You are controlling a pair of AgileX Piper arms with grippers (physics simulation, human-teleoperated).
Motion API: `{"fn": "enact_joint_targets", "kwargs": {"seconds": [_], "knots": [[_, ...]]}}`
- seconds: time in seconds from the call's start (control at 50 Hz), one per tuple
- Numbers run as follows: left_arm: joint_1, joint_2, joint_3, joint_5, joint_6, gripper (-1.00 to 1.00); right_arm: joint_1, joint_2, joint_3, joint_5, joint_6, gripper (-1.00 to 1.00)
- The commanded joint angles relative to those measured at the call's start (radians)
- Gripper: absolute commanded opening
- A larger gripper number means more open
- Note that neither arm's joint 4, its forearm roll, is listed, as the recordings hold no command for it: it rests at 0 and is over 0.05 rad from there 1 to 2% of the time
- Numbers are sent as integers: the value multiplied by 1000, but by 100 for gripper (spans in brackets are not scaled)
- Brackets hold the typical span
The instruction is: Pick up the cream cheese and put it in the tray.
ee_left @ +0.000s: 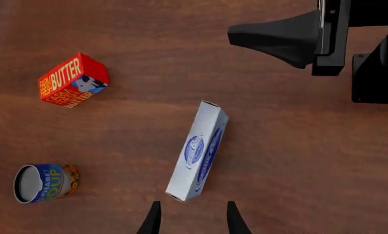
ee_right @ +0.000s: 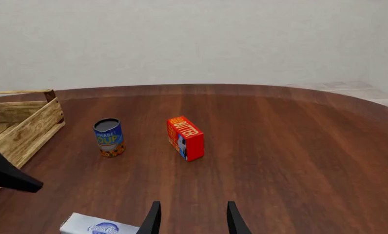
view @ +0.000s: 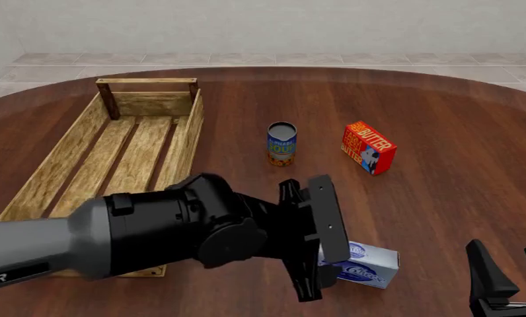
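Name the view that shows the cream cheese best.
The left wrist view: the whole cream cheese lies unobstructed, label readable. In the front view, the left arm hides part of the carton. In the right wrist view, only a corner shows at the frame edge.

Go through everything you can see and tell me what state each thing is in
cream cheese: lying flat on the table, not gripped
tray: nothing visible inside
soup can: upright
butter box: standing on the table
left gripper: jaws open, above the cream cheese
right gripper: jaws open, holding nothing
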Motion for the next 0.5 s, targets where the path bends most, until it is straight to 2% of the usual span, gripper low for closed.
{"fn": "enact_joint_targets", "kwargs": {"seconds": [0.02, 0.5], "knots": [[11, 55, -17, 5, 32, 100, 0, 0, 0, 2, 1, 100], [30, 129, -43, 5, 75, 100, 1, 0, 0, 5, 3, 100]]}}
